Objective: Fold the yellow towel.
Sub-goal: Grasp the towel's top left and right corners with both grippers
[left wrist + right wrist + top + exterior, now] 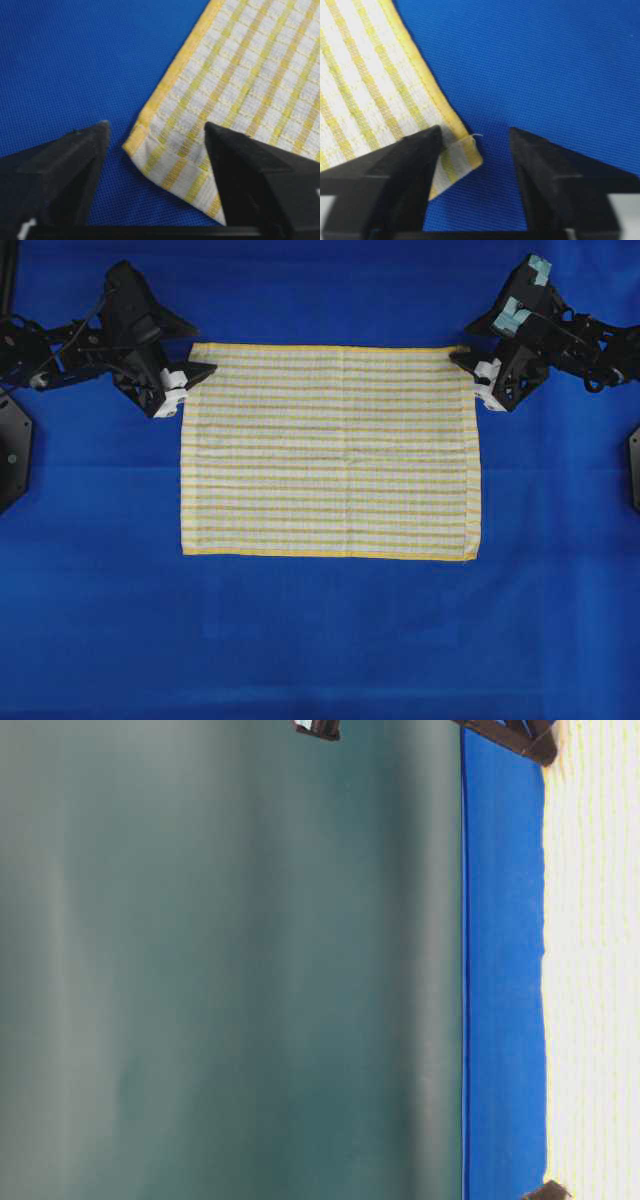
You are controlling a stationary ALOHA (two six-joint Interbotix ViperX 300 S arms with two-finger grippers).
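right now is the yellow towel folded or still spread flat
Spread flat: the yellow towel lies as one full rectangle on the blue cloth, all four edges showing, no layer doubled over.

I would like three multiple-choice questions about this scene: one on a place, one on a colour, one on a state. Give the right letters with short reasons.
1. Where are the left gripper and right gripper?
A. at the towel's two upper corners in the overhead view
B. at its lower edge
C. above its middle

2. What colour is the cloth under the yellow towel?
A. green
B. blue
C. grey

3. How does the towel lie?
A. rolled up
B. folded in half
C. spread flat

Answers: 1 A, each gripper meets a top corner. 2 B, blue surrounds the towel. 3 C, one full rectangle shows.
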